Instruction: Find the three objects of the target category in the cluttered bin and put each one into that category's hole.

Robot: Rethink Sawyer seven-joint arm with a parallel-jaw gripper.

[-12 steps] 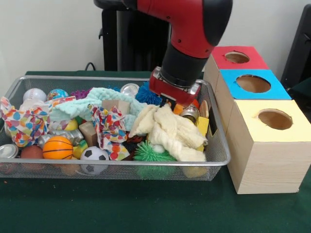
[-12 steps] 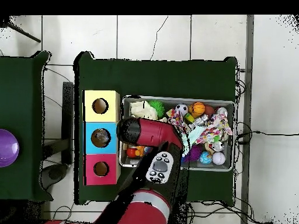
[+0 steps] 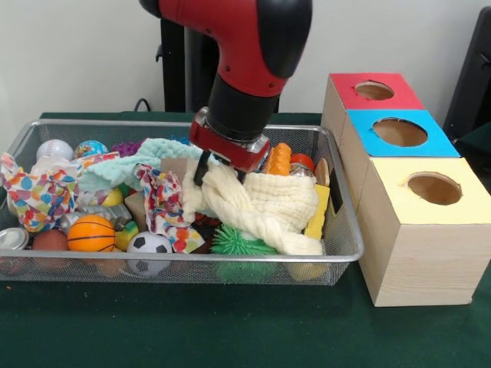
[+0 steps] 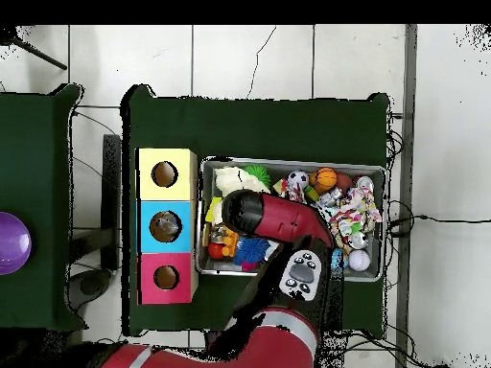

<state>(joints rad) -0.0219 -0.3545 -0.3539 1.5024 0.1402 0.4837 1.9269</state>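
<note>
The wire mesh bin (image 3: 176, 123) stands on the green table, full of toys and cloths; it also shows in the overhead view (image 4: 288, 161). My red and black arm reaches down into its middle. My gripper (image 3: 217, 172) is low in the clutter, pressed against a cream knitted cloth (image 3: 268, 203) that hides its tips. A clear wrinkly plastic item shows in the bin. Three wooden boxes with round holes stand beside the bin: red top (image 3: 345, 96), blue top (image 3: 364, 142), yellow top (image 3: 391, 180). In the overhead view something greyish lies in the blue box's hole (image 4: 165, 227).
In the bin are a patterned cloth (image 3: 38, 192), a teal cloth (image 3: 146, 153), an orange ball (image 3: 90, 233), a soccer ball (image 3: 149, 244), a green spiky ball (image 3: 242, 241), a baseball (image 3: 54, 149) and a metal can (image 3: 11, 238). A purple bowl (image 4: 11, 242) sits on a side table.
</note>
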